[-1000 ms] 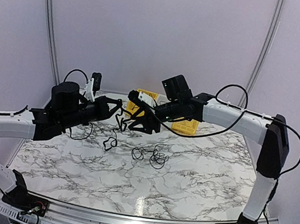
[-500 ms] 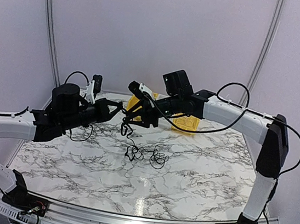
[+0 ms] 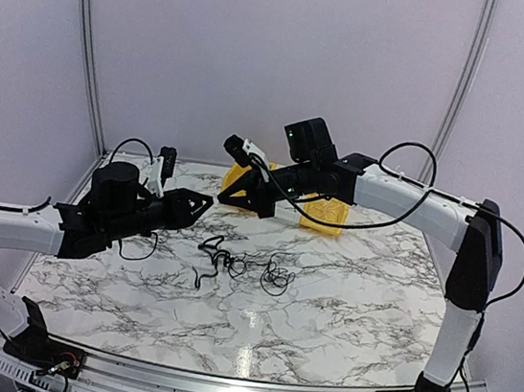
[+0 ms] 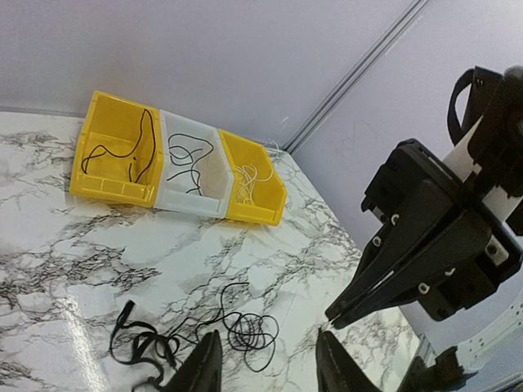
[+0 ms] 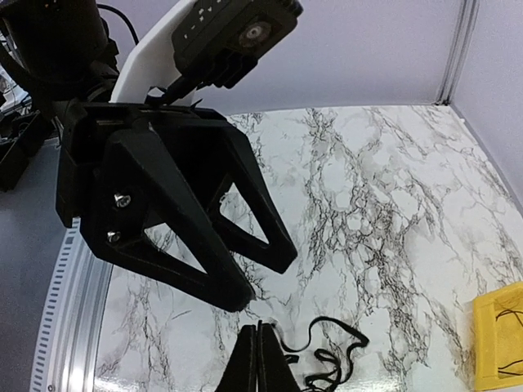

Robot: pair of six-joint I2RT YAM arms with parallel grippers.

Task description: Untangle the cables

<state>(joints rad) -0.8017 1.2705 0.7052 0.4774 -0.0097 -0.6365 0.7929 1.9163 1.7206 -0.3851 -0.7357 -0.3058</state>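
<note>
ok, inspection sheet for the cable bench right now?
Surface: marbled table, glare near the front.
Job's things: black cables tangled loosely mid-table, in neither gripper.
Clutter: row of bins at the back, yellow, white, yellow, a thin strand in each.
Grippers: left gripper jaws open, empty; right gripper jaws shut, nothing seen between them; both above the table.
Cables: harness cable loops off the right arm, off the table.
Surroundings: plain walls; metal rail at the near edge.

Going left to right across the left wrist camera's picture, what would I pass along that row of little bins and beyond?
Yellow plastic bin → white plastic bin → second yellow plastic bin → right arm's black hand, hanging in the air over the table's right side.
</note>
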